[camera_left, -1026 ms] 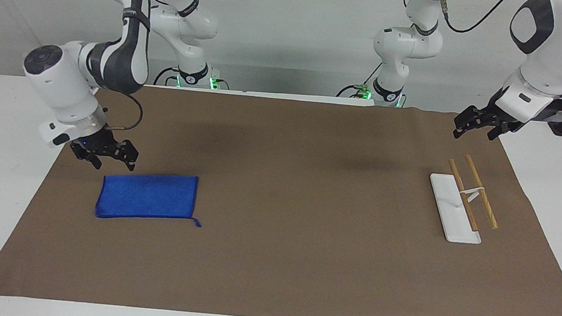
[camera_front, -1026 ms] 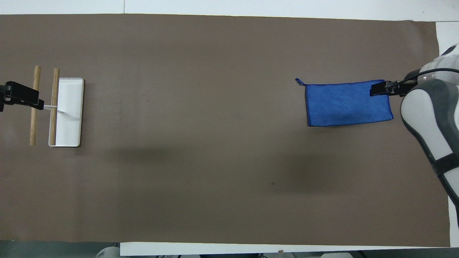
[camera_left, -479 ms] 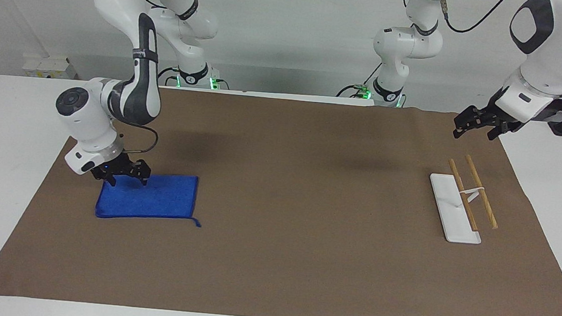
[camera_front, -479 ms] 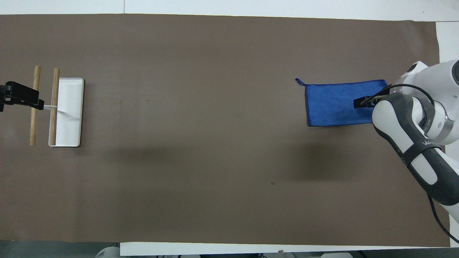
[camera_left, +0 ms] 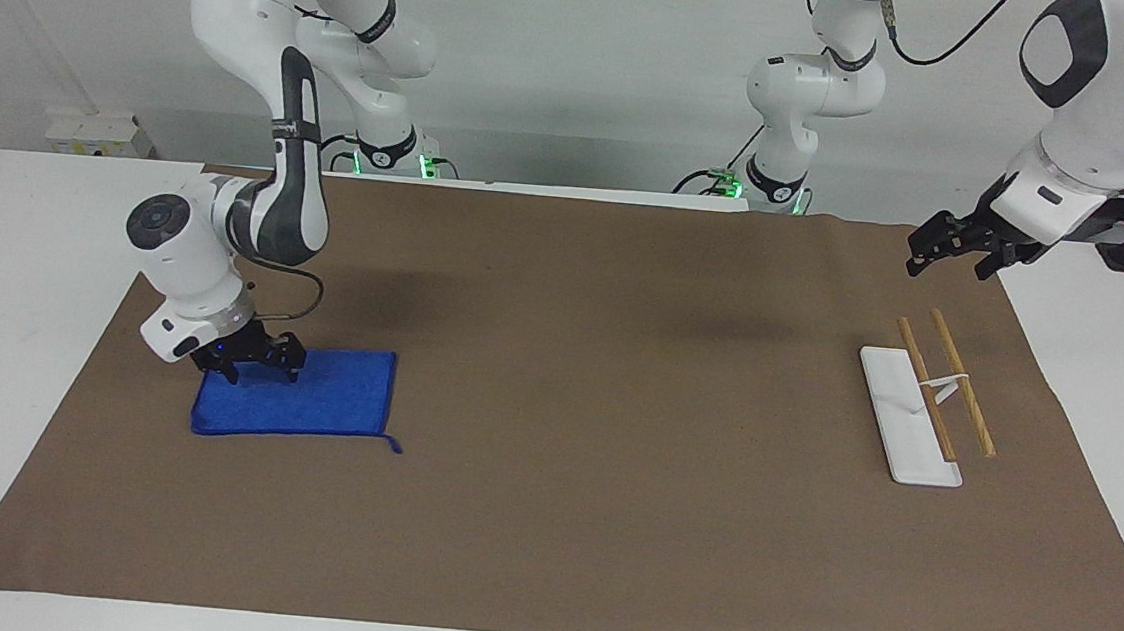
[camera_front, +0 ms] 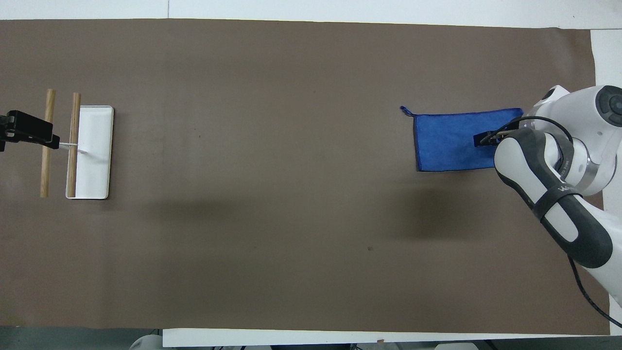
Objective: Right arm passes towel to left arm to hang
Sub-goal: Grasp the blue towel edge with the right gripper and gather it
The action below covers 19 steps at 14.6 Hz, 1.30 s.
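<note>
The blue towel [camera_left: 324, 402] lies flat on the brown mat at the right arm's end of the table; it also shows in the overhead view [camera_front: 447, 141]. Its thread loop [camera_left: 394, 445] sticks out at the corner farthest from the robots. My right gripper [camera_left: 254, 364] is open, blue light showing, with its fingertips down on the towel's end nearest the table edge. In the overhead view the right gripper [camera_front: 486, 138] is mostly hidden under its arm. My left gripper [camera_left: 950, 254] is open and waits in the air near the rack, at the left arm's end.
A rack with a white base [camera_left: 891, 402] and two wooden rods [camera_left: 966, 403] stands at the left arm's end; in the overhead view the left gripper [camera_front: 26, 131] hangs over its rods [camera_front: 47, 146]. The brown mat [camera_left: 615, 410] covers the table.
My right gripper has come straight down from above the towel's end onto it. The towel, the rack and the left arm have not moved.
</note>
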Tool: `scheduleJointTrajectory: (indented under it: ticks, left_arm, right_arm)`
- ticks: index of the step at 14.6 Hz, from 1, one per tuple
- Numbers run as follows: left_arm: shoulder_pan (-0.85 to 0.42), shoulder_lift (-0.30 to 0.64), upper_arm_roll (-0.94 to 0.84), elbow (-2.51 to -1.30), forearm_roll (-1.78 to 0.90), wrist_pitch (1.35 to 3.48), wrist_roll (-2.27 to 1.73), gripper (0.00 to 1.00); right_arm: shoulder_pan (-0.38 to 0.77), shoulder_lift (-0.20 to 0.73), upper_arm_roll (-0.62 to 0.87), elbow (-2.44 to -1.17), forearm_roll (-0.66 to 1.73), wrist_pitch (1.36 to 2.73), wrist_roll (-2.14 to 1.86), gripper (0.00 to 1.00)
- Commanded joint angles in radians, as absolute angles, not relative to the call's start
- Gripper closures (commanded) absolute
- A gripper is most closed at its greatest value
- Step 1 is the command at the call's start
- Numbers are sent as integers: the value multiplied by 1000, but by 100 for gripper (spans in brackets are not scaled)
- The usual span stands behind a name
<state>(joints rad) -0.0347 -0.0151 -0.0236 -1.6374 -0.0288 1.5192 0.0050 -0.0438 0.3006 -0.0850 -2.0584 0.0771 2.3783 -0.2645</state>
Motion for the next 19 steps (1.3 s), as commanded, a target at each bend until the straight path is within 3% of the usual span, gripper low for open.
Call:
scheduleJointTrajectory:
  ticks: [1,3,6,12,16,19]
  left_arm:
    - [-35,-29,-21,-1647,-18,1525,11,0]
    - [-35,-29,-20,-1647,-18,1525,11,0]
    - [-35,-29,-20,-1647,-18,1526,9,0]
    - [-35,-31,-21,-1647,-18,1526,9,0]
    - [-35,-31,-21,-1647,-18,1525,9,0]
    - [-44,-37,-21,-1657,-18,1520,6,0]
  right_arm:
    - [-43,314,-83,-2068,78,2399,-287,11]
    - [-43,314,-81,-2069,77,2399,-287,15]
    - [-43,313,-80,-2085,75,2410,-287,35]
    - [-43,313,-78,-2091,74,2421,-287,98]
    - [-46,298,-75,-2056,91,2369,-156,100]
    - [-49,238,-32,-1970,91,2130,108,100]
